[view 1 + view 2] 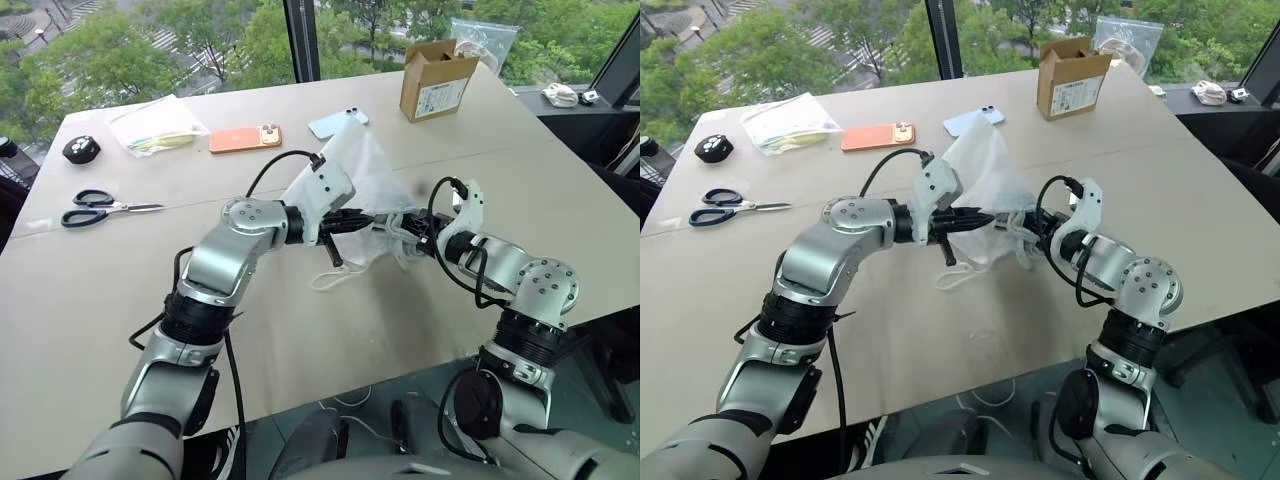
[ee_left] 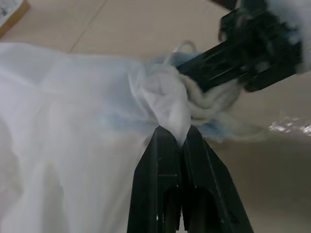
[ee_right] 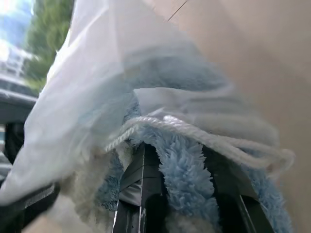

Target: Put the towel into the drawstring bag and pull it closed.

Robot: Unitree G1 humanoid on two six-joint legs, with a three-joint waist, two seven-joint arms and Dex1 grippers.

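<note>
The white drawstring bag (image 1: 362,165) is lifted above the table's middle, its body standing up behind both grippers. My left gripper (image 2: 182,132) is shut on a bunch of the bag's fabric at its mouth. The light blue towel (image 3: 182,170) sits between the fingers of my right gripper (image 1: 408,236), which is shut on it. The towel lies partly under the thin fabric, at the bag's mouth. From the left wrist view, the right gripper (image 2: 252,48) meets the towel (image 2: 210,104) just beyond my left fingertips. A white cord (image 1: 330,281) hangs down to the table.
Scissors (image 1: 105,208) lie at the left, with a black round object (image 1: 80,148) and a clear plastic bag (image 1: 155,125) behind them. An orange phone (image 1: 245,138), a light blue phone (image 1: 335,122) and a cardboard box (image 1: 435,80) are at the back.
</note>
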